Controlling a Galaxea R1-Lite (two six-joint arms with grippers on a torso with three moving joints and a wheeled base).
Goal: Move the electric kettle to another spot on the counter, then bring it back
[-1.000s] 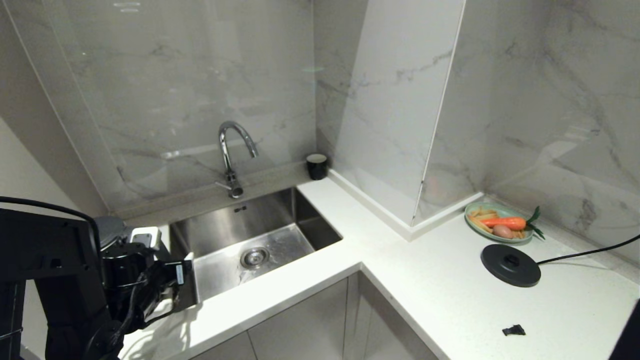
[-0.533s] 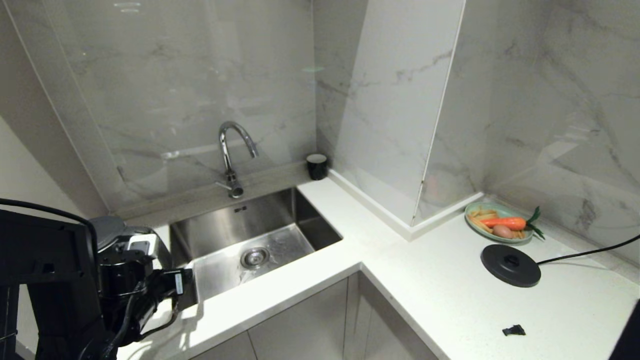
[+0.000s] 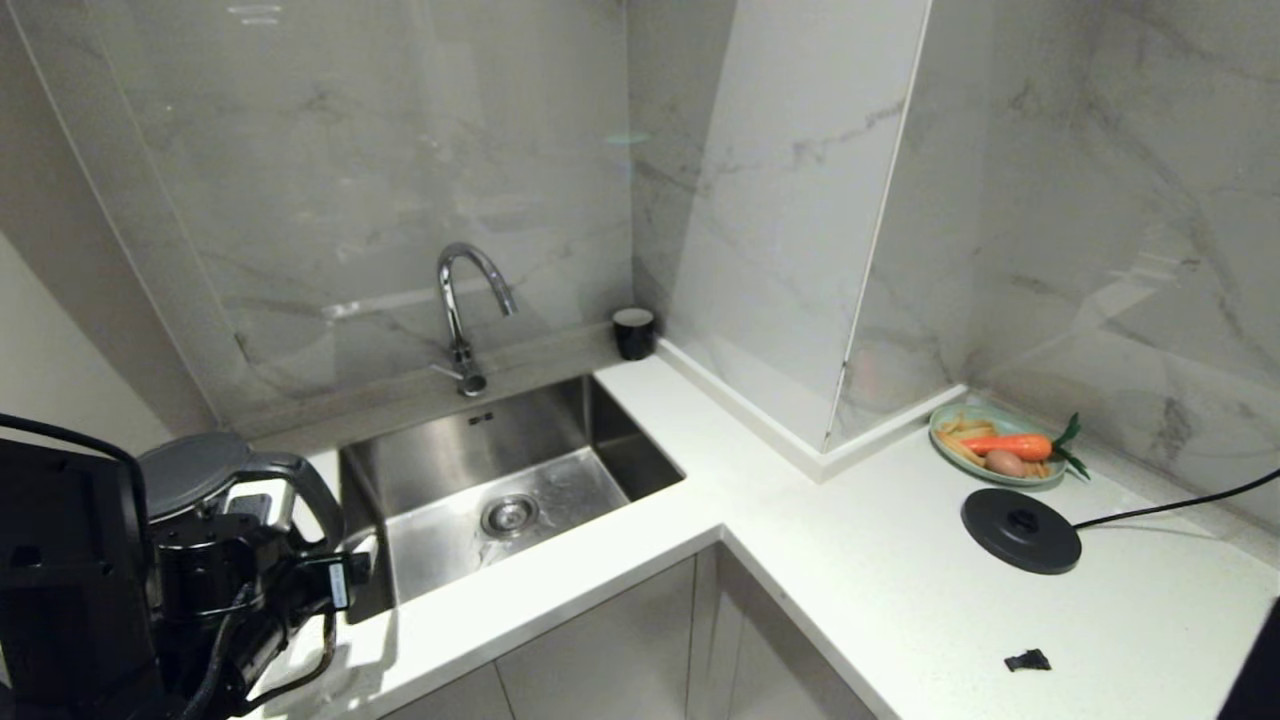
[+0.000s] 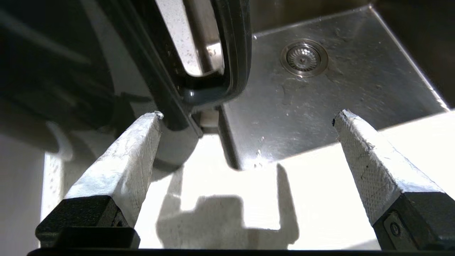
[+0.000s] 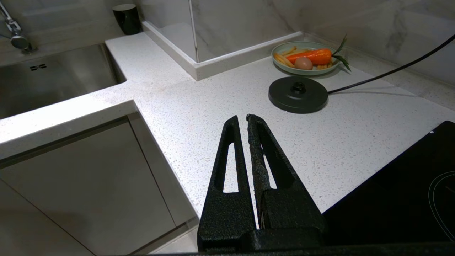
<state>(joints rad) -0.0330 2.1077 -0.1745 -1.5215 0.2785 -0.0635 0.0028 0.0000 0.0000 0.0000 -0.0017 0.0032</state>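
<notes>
head view shows the kettle [image 3: 195, 475] standing upright on the counter [image 3: 560, 600] at the far left, just beside the sink [image 3: 500, 480], its grey lid on top and its loop handle [image 3: 305, 490] turned toward the sink. the left end effector [image 3: 345, 580] sits low in front of it, on the handle side, with nothing in its grasp. in the left wrist view the end effector [image 4: 245, 119] is spread wide and empty; the handle's lower bend [image 4: 209, 94] lies just beyond the tips and nearer one finger [image 4: 122, 167] than the other [image 4: 373, 167], so it is off centre in the gap, and that finger's tip looks close to or touching the kettle's foot, though i cannot tell which. the handle's long axis runs upright, roughly along the kettle's own, so a grip would need the fingers to straddle that vertical bar from either side, which seems to call for a shift sideways toward the kettle and then forward. the right end effector [image 5: 245, 122] is pressed together, parked over the other run of counter near the base [image 5: 298, 94], well apart from the kettle, so the left arm is plainly the nearer one. the base stands bare beside the plate [image 3: 945, 440], which suggests the return leg is yet to come.
</notes>
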